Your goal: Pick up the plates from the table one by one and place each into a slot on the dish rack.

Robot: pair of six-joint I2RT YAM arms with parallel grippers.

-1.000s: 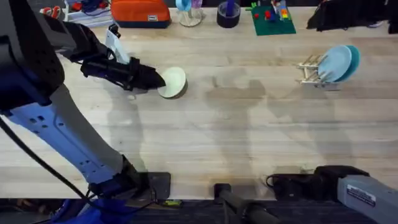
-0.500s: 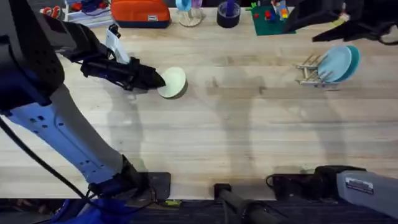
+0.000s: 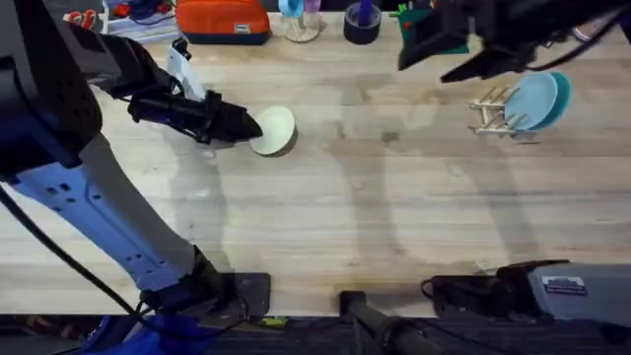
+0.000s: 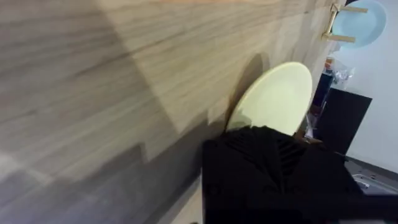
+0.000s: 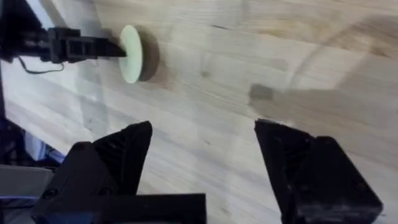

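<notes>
Pale wooden counter (image 3: 394,217) carries the dish rack (image 3: 490,110) near its far right corner, two bluish plates (image 3: 537,99) slotted in. Left hand (image 3: 251,128) pinches the cream plate (image 3: 276,130), tilted, toward the far left. Right hand (image 5: 202,155) hangs spread above the counter.

The left pincer (image 3: 248,126) points toward 3 o'clock, clamped closed at the far left. The right pincer (image 3: 455,59) hangs spread wide toward 8 o'clock.

orange case (image 3: 223,20), dark tape roll (image 3: 362,22), green brick baseplate (image 3: 422,35) along the far edge
</notes>
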